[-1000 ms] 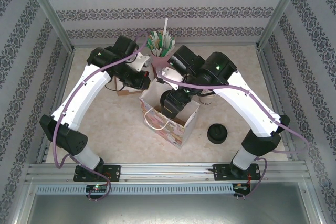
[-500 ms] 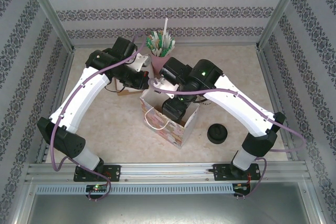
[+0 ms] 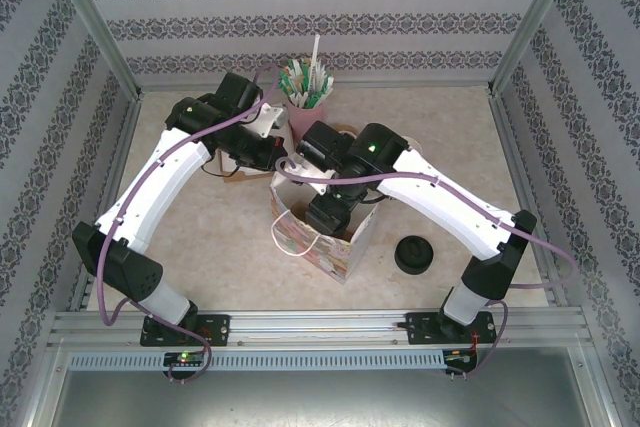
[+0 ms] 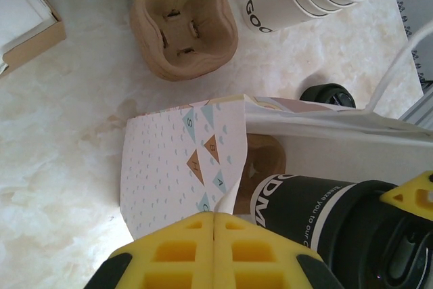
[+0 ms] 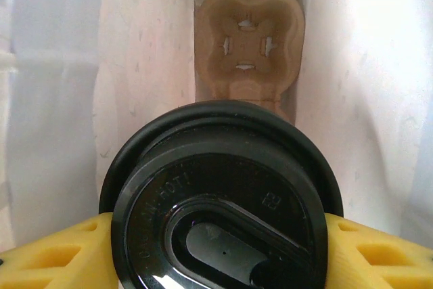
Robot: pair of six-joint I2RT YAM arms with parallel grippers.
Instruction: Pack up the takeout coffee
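The coffee cup (image 5: pixel 220 194) is in the paper bag (image 3: pixel 318 250), above a cup carrier (image 5: pixel 249 42). Lids (image 3: pixel 414 254) lie right of the bag.

We see a glossy, smooth round black plastic lid (image 5: pixel 223 214) on the takeout coffee (image 4: pixel 298 201) inside the matt patterned white paper bag (image 4: pixel 169 167). On the bag's floor lies a rough, matt brown moulded-pulp cup tray (image 5: pixel 249 45).

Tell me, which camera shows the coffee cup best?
The right wrist view: the cup is close and sharp from above, held between the right gripper's yellow fingers, inside the bag. The left wrist view catches its dark, lettered side. In the top view the right arm hides it.
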